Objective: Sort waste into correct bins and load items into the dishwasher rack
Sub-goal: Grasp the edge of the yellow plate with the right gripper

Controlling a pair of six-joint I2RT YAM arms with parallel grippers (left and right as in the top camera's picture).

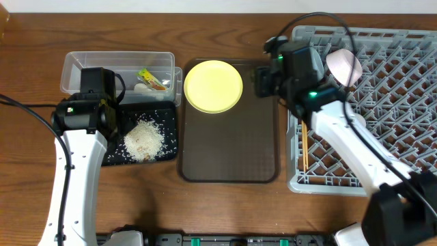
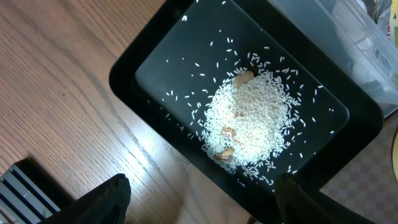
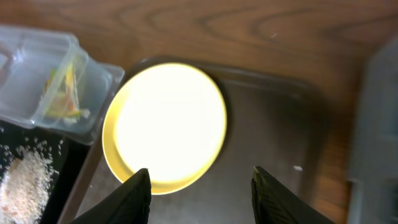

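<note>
A round yellow plate (image 1: 214, 85) lies at the far end of the dark brown serving tray (image 1: 232, 150); it also shows in the right wrist view (image 3: 165, 121). My right gripper (image 3: 200, 186) is open and empty, above the tray just right of the plate. The black tray (image 1: 116, 156) holds a heap of white rice scraps (image 2: 249, 118). My left gripper (image 2: 205, 199) is open and empty above its near edge. The clear tub (image 1: 89, 67) holds the yellow-green wrapper (image 1: 153, 78) and a white scrap (image 1: 140, 87). The grey rack (image 1: 403, 102) holds a pale bowl (image 1: 343, 66) and chopsticks (image 1: 304, 147).
The wooden table (image 1: 27, 171) surrounds everything. The rack fills the right side, close against the serving tray's right edge. The tub sits behind the black tray at the left.
</note>
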